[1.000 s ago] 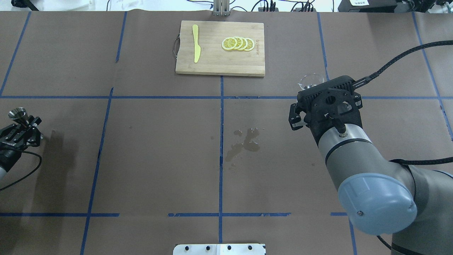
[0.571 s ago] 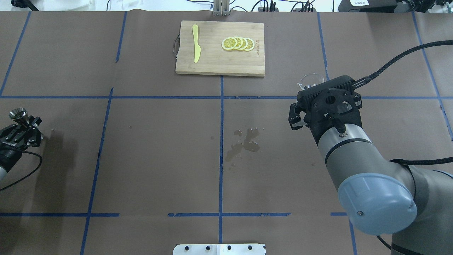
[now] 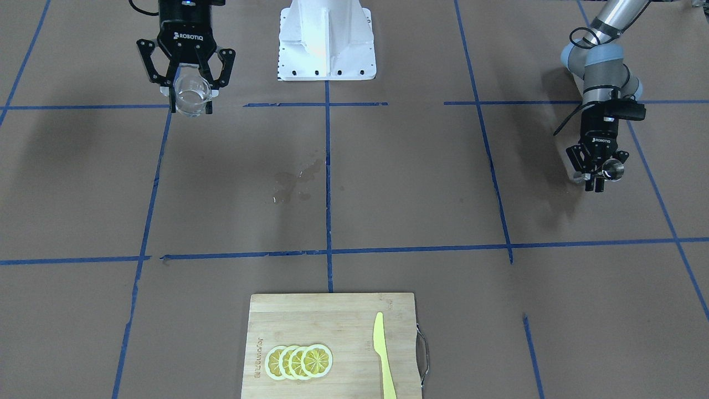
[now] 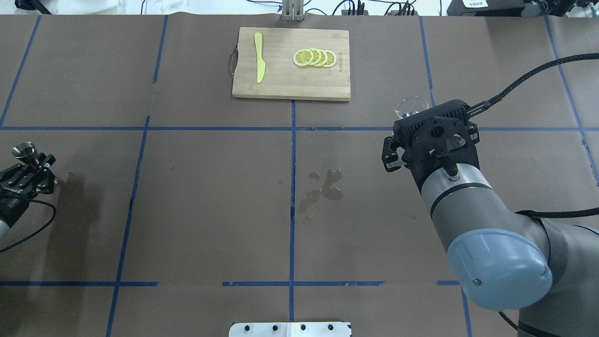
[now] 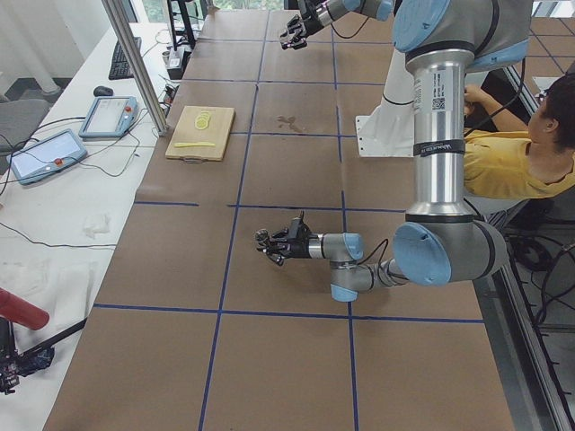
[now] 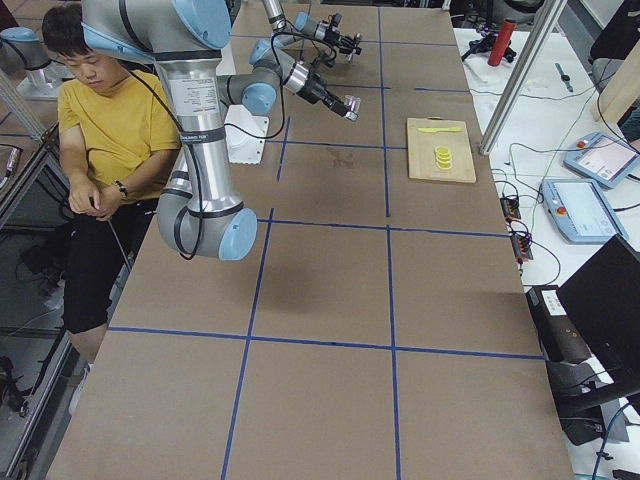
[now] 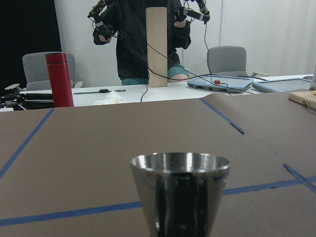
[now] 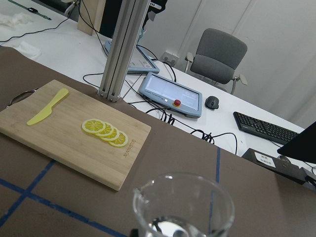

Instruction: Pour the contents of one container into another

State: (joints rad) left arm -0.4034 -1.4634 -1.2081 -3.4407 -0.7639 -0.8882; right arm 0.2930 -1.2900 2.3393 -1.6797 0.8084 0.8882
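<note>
My right gripper (image 3: 191, 104) is shut on the small clear glass cup (image 3: 192, 94), held upright above the table with a little clear liquid in it. The right wrist view shows the cup's (image 8: 182, 210) rim up close. From overhead the cup (image 4: 411, 106) peeks out past the wrist. At the table's left edge my left gripper (image 4: 29, 164) is shut on the silver jigger (image 4: 24, 151), upright just above the paper. The jigger's (image 7: 180, 190) top cone fills the bottom of the left wrist view. The jigger (image 3: 612, 169) is far across the table from the cup.
A wet spill (image 4: 323, 186) marks the brown paper near the centre. A wooden cutting board (image 4: 290, 86) at the far side carries lemon slices (image 4: 314, 57) and a yellow knife (image 4: 259, 58). A seated person (image 6: 95, 130) is beside the robot base.
</note>
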